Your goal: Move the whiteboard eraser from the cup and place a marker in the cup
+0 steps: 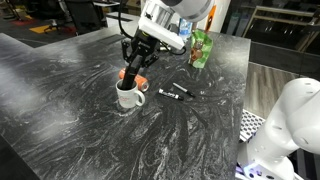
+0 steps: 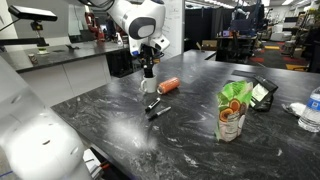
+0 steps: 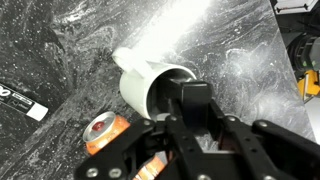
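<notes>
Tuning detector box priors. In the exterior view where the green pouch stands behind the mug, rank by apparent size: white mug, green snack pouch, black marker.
1. Green snack pouch and white mug: they look about alike. The pouch stands farther from the camera, so they are not ranked.
2. Black marker: clearly smallest, a thin stick.

And there it was: the cup (image 1: 128, 98) stood on the table (image 1: 70, 120), well in from every edge. The whiteboard eraser (image 3: 195, 100) sat upright in the cup, poking above the rim. The gripper (image 1: 133, 75) hung right over it, a finger against either side of the eraser. Just beside the cup lay the oblong object (image 2: 168, 85), to its right in an exterior view. A marker (image 1: 174, 95) lay flat on the table near the cup, on the handle side and apart from it. The snack bag (image 2: 234, 110) stood well apart from the whole group.
</notes>
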You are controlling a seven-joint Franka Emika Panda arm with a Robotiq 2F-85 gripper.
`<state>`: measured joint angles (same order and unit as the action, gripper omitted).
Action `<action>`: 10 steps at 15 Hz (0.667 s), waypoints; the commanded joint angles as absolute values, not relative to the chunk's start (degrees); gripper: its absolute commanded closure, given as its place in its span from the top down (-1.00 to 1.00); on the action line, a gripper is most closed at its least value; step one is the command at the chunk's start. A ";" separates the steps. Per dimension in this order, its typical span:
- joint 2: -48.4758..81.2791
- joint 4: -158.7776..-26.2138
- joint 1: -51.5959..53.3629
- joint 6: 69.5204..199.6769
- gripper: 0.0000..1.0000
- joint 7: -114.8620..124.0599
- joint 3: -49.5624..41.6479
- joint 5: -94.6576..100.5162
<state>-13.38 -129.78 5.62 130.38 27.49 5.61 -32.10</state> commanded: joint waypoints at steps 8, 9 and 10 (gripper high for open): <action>-26.95 -132.47 2.28 134.52 -0.86 35.98 6.31 -22.69; -28.78 -133.41 1.73 135.36 -0.86 36.52 6.09 -22.82; -30.58 -134.66 0.89 136.67 -0.86 37.16 5.91 -22.75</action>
<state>-24.89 -129.92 3.12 132.71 35.52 5.87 -23.24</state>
